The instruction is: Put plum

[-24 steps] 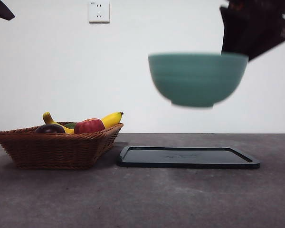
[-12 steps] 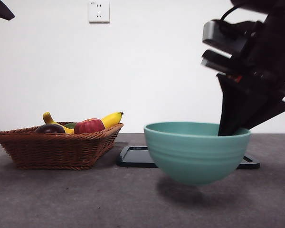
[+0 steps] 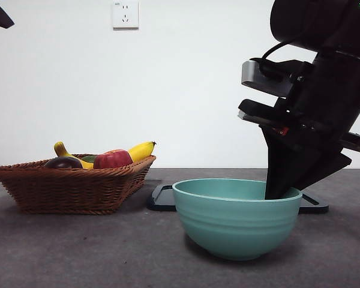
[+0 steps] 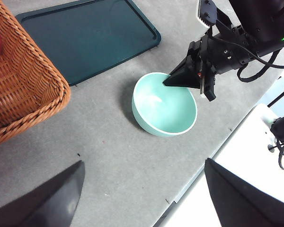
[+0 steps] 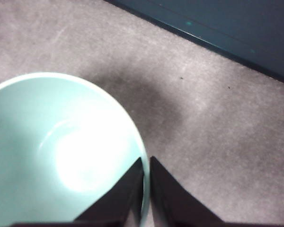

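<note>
The right gripper (image 5: 146, 189) pinches the rim of the empty teal ceramic bowl (image 3: 237, 217), apparently resting on the table ready for fruit. The glossy dark plum (image 3: 63, 162) lies in the woven wicker basket (image 3: 72, 186); the left gripper (image 4: 142, 198) waits spread.

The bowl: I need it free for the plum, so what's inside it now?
The bowl holds no fruit: only one jaw of the right gripper, shut on its rim. The right wrist view shows a bare floor; the jaws cover a little near the rim.
</note>
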### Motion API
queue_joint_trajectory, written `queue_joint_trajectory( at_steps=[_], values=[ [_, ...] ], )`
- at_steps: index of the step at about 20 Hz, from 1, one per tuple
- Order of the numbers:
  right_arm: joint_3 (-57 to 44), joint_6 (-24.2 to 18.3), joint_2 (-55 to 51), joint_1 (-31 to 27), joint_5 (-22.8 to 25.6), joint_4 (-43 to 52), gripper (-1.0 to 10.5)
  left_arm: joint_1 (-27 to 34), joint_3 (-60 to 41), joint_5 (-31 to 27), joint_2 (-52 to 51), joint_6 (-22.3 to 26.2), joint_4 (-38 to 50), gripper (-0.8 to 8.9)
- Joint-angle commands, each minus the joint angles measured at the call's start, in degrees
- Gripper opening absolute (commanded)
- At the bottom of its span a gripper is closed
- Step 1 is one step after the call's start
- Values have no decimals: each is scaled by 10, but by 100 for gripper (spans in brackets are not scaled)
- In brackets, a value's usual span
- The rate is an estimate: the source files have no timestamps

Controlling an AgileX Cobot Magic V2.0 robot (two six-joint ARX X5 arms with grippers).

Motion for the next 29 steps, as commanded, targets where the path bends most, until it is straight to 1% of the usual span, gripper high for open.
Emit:
queue_joint_trajectory(
  at_steps=[1, 3, 4, 5, 9, 13, 16, 21, 26, 29],
  values=[
    [4, 20, 9, 6, 0, 3, 65, -3, 13, 3, 3, 5, 4, 402],
    [4, 23, 9, 5, 1, 3, 203, -3, 13, 3, 3, 5, 4, 403],
    [4, 26, 6, 5, 1, 3, 256, -3, 13, 3, 3, 5, 4, 402],
    [5, 30, 2, 5, 1, 3, 279, -3, 13, 3, 3, 5, 4, 402],
    [18, 33, -50, 5, 12, -9, 279, -3, 13, 3, 3, 6, 5, 402],
    [42, 33, -140, 5, 12, -55, 279, -3, 13, 3, 3, 5, 5, 402],
    [47, 33, -216, 5, -25, -88, 278, -3, 13, 3, 3, 5, 4, 402],
    [47, 32, -322, 5, -63, -177, 278, -3, 13, 3, 3, 5, 3, 402],
    [47, 30, -387, 5, -82, -269, 278, -3, 13, 3, 3, 5, 2, 403],
    [47, 28, -413, 5, -82, -295, 278, -3, 13, 3, 3, 5, 1, 403]
  ],
)
